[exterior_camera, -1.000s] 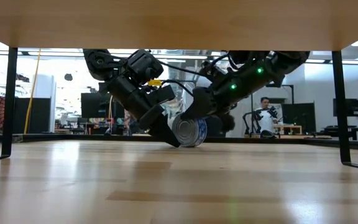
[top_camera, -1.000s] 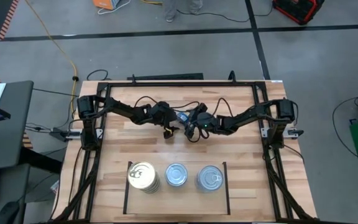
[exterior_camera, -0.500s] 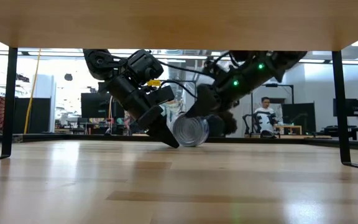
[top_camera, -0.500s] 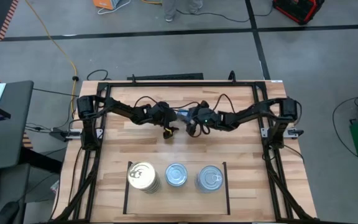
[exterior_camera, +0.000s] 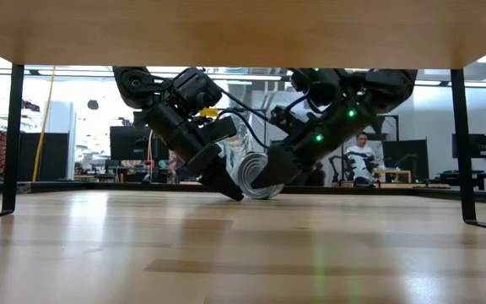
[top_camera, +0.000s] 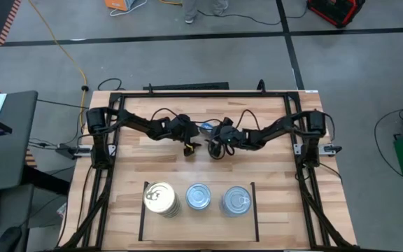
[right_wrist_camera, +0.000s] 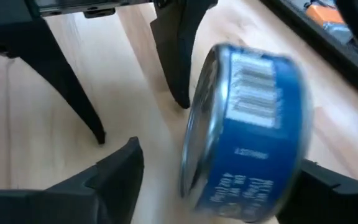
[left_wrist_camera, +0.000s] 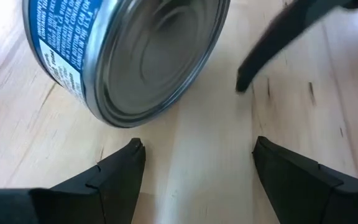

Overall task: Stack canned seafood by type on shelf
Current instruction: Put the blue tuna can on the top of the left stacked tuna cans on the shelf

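Tin [left_wrist_camera: 129, 56] between the arms: silver end with concentric rings, blue side bearing white print and a white barcode patch. On the light wood shelf [top_camera: 250, 210], edged by thin black lines, one stack [top_camera: 161, 198] shows a gold top, two stacks [top_camera: 199, 197] silver tops. Table [top_camera: 271, 175] pale wood planks; arms dark, green lights on one.

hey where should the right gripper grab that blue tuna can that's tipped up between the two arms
Probably across its flat silver ends. The blue can is tipped up on its rim, so the curved side would likely roll. The right gripper, open, already straddles it; the left gripper is open beside it.
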Controlling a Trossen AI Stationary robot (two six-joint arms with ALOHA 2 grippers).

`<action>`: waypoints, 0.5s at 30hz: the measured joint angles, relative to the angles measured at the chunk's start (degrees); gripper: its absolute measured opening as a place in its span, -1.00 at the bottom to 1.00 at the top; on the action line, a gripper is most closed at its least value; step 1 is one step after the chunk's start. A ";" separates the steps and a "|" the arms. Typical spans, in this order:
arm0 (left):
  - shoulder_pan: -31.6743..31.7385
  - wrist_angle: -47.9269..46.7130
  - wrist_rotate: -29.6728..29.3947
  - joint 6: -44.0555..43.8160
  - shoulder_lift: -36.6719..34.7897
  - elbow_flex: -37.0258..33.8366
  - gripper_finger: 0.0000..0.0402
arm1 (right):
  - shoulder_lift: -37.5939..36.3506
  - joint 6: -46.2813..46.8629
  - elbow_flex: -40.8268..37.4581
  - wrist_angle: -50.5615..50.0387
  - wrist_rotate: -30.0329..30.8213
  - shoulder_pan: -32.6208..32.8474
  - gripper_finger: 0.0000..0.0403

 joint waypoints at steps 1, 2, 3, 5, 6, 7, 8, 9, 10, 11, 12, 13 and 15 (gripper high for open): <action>0.00 -0.42 0.01 0.00 -0.50 -0.02 0.43 | -0.72 -0.63 -0.01 -0.90 -0.05 0.00 0.60; 0.13 -0.87 -0.19 0.20 -1.25 -0.25 0.43 | -1.61 -1.24 -0.01 -1.87 -0.09 0.00 0.56; 0.36 -1.12 -0.53 0.64 -2.04 -0.43 0.43 | -2.46 -1.60 -0.01 -2.88 -0.11 0.00 0.52; 1.04 -1.28 -0.92 0.94 -3.75 -0.42 0.43 | -4.09 -2.62 -0.01 -3.96 -0.10 0.00 0.45; 1.43 -1.40 -0.94 0.97 -4.52 -0.42 0.43 | -4.60 -3.12 -0.01 -3.94 -0.11 0.00 0.42; 1.72 -1.37 -0.88 0.91 -5.10 -0.39 0.43 | -4.99 -3.64 0.03 -3.74 -0.11 -0.06 0.39; 1.94 -1.35 -0.61 0.87 -5.36 -0.39 0.43 | -5.22 -4.08 0.03 -3.74 -0.11 -0.22 0.36; 2.04 -1.42 -0.15 0.82 -5.38 -0.37 0.43 | -5.22 -4.38 0.03 -3.60 -0.13 -0.42 0.33; 2.02 -1.86 0.31 0.69 -5.31 -0.37 0.43 | -5.22 -4.43 0.03 -3.44 -0.23 -0.58 0.29; 1.92 -2.58 0.47 0.54 -5.20 -0.39 0.43 | -5.22 -4.51 0.03 -3.47 -0.28 -0.86 0.24; 1.70 -2.91 0.48 0.39 -5.01 -0.39 0.43 | -5.22 -4.57 0.03 -3.57 -0.61 -1.04 0.19; 1.54 -3.34 0.49 0.43 -5.01 -0.39 0.43 | -5.22 -4.56 0.03 -3.73 -1.12 -1.32 0.12; 1.33 -4.69 0.08 0.42 -5.01 -0.39 0.43 | -5.22 -4.59 0.03 -4.31 -1.55 -1.67 -0.04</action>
